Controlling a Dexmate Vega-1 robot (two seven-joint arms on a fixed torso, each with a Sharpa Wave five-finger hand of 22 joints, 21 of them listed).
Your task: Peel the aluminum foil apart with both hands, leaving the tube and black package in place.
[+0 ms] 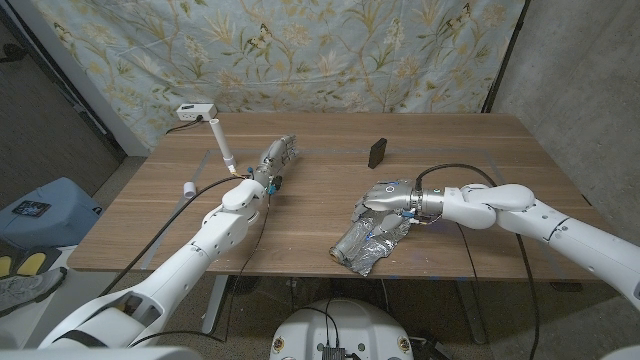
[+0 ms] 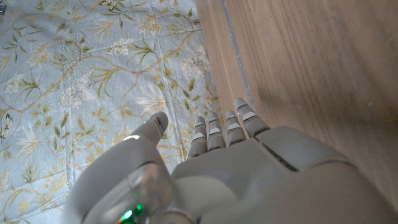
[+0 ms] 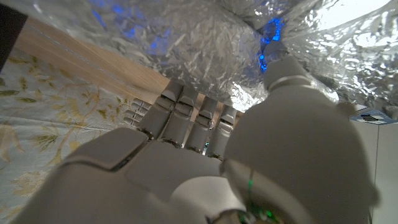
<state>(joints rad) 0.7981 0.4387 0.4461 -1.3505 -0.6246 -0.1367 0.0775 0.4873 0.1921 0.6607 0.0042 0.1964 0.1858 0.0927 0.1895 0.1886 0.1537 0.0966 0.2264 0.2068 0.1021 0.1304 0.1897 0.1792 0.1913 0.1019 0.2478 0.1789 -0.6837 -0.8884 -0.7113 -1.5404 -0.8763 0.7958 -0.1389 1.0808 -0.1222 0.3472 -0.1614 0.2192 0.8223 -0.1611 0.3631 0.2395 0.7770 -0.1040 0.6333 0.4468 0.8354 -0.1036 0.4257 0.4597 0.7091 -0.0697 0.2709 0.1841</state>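
The crumpled aluminum foil [image 1: 372, 240] lay at the table's [image 1: 450, 140] near edge, its long axis running 2-to-8 o'clock. The right hand [image 1: 385, 197] gripped its upper end; the left hand [image 1: 277, 160], fingers apart and empty, waited well away toward 10 o'clock.

We are seeing the head view evenly and softly lit from above, with the wooden table [image 1: 330, 190] bright and the room corners around it falling dim. Soft, short shadows are lying under the right hand [image 1: 388, 197] beside the aluminum foil [image 1: 370, 243], which is throwing small glints. In the right wrist view the foil [image 3: 205, 43] is glaring white with blue reflections, and the hand [image 3: 205, 162] is blurring up close. The left wrist view is staying sharp on the table, with the left hand [image 2: 230, 168] soft.
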